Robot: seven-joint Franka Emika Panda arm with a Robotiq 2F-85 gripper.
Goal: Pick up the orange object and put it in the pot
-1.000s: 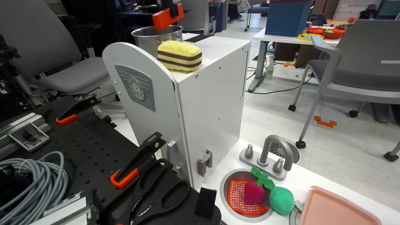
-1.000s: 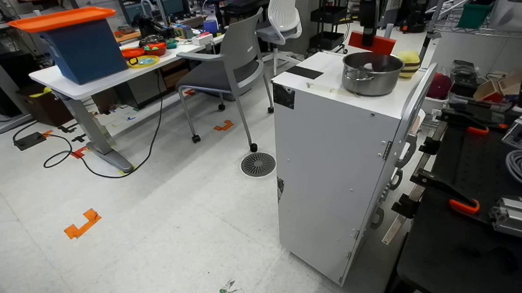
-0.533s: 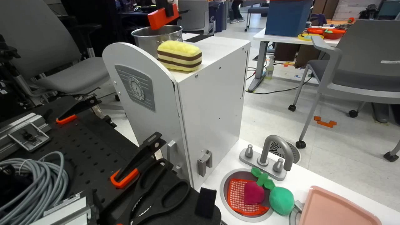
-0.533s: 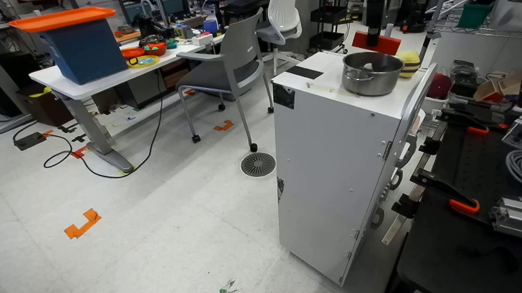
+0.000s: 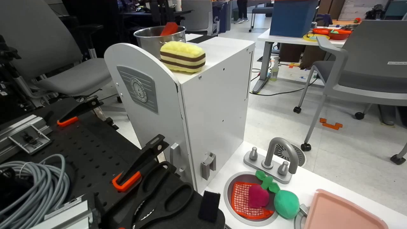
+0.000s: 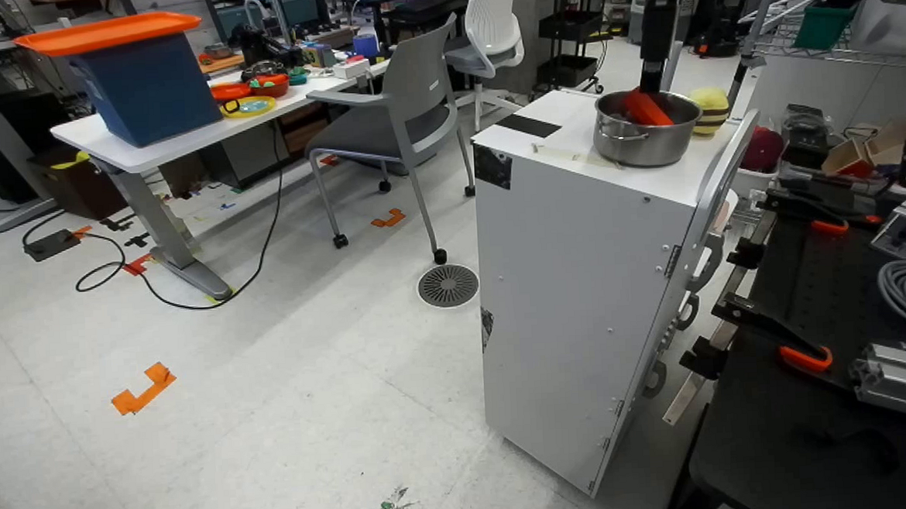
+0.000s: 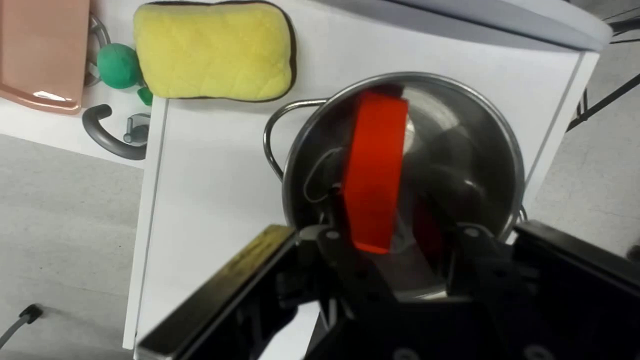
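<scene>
Gripper point(image 7: 382, 200) spread apart, orange object point(image 7: 376, 167) tilted in the pot point(image 6: 644, 149), contact unclear.

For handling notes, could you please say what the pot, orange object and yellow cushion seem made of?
Pot: shiny metal, likely steel, given bright reflections. Orange object: matte, perhaps plastic or foam; glare-free faces leave it open. Yellow cushion: probably plush fabric, given its fuzzy surface.

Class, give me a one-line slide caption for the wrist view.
An open claw over the pot, with the orange object inside it and a yellow plush block to one side.
</scene>
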